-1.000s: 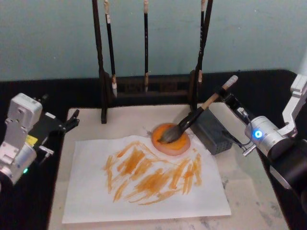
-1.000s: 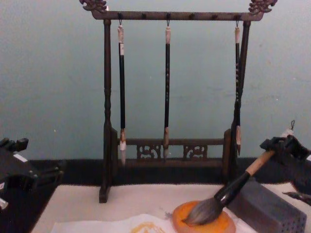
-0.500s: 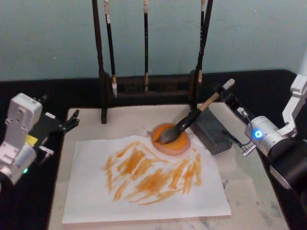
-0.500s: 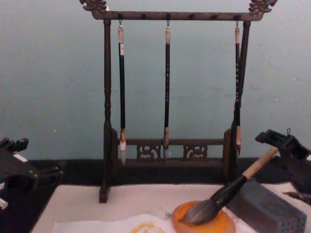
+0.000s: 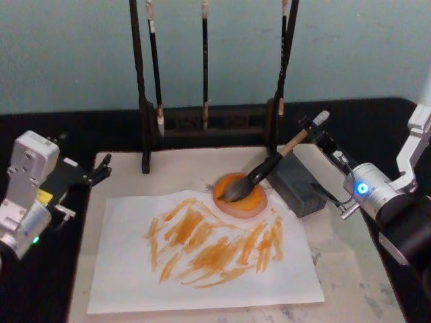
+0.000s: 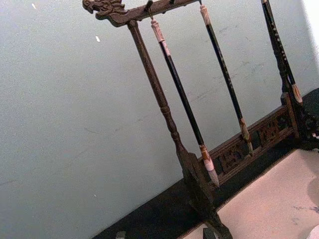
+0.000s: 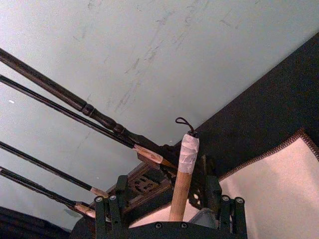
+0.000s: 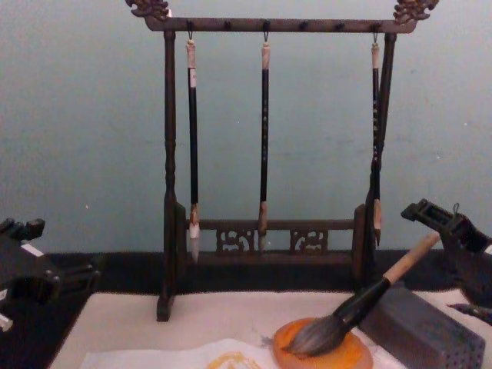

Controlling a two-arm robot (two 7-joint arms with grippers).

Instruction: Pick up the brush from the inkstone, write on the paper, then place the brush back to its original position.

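Note:
The brush lies tilted, its bushy bristles on the round orange inkstone and its tan handle leaning over the grey block. My right gripper is at the handle's white-capped end. In the right wrist view the fingers stand wide apart on either side of the handle, so it is open. The white paper, streaked with orange strokes, lies in front of the inkstone. My left gripper is parked open at the mat's left edge.
A dark wooden rack with three thin hanging brushes stands behind the inkstone. A grey block with small holes sits right of the dish. The beige mat lies on a black table.
The right gripper's fingers have opened off the brush handle. The handle end has sunk slightly and the brush now rests on the inkstone and the grey block. The left arm has not moved.

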